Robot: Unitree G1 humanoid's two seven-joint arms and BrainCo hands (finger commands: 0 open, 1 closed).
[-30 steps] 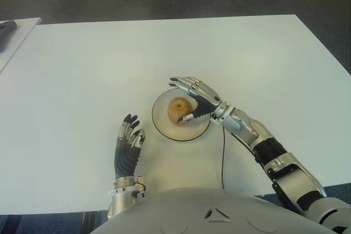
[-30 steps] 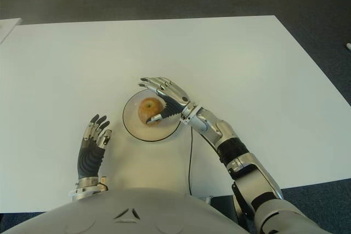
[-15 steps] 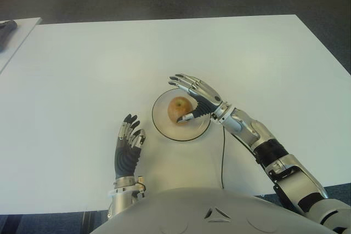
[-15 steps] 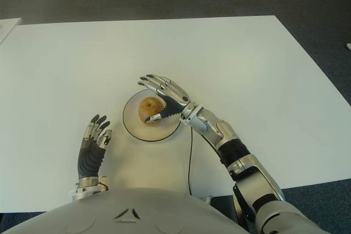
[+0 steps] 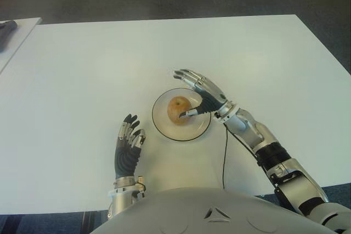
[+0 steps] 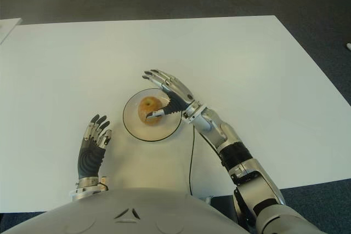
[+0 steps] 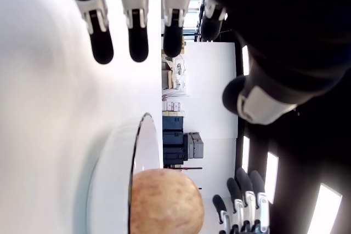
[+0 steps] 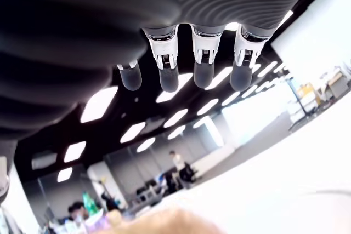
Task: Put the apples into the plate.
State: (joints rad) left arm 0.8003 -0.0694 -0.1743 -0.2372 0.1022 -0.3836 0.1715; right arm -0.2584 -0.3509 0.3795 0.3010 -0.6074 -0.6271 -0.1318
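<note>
nearest us, our left hand [image 5: 128, 145] shows beside the plate, on its left, ribbed black palm facing the plate, fingers relaxed and holding nothing. beyond it we see one round, shallow plate [image 5: 162, 128] with a dark rim on the smooth white table [image 5: 82, 64]. one russet, rounded apple [image 5: 177, 108] sits in it. our right hand [image 5: 200, 94] hovers over the apple, metal fingers spread wide, gripping nothing.

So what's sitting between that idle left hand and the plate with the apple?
Nothing: in the eye views only bare white table lies between the left hand and the plate. The apple sits in the plate.
</note>
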